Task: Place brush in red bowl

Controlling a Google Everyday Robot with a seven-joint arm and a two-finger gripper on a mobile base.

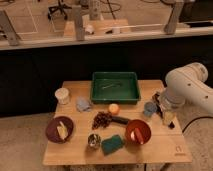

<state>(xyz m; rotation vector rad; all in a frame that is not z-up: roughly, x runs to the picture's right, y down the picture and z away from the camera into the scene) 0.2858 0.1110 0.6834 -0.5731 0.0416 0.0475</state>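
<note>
The end effector [162, 106] hangs well above the right edge of the tabletop [75, 152], just right of a blue cup [149, 108]. We cannot tell whether it is apart, together, or clamped on anything.

A slim dark shape at the tip of the end effector, reaching toward the near right, is one of its own fingers, not the brush. It looks black and thin. We cannot make out the brush for certain, nor whether it is held.

We judge the brush to be light and stiff, with a narrow handle that could roll or pivot under a loose hold. We recommend taking it across the handle near the middle, clear of the softer head.

The red bowl [138, 132] sits near and to the left of the end effector, close to the near edge, with something pale already inside. Farther left are a short dark bar [120, 120], a teal sponge [112, 143], and a maroon dish [59, 129]. A green tray [114, 86] stands at the far side.
</note>
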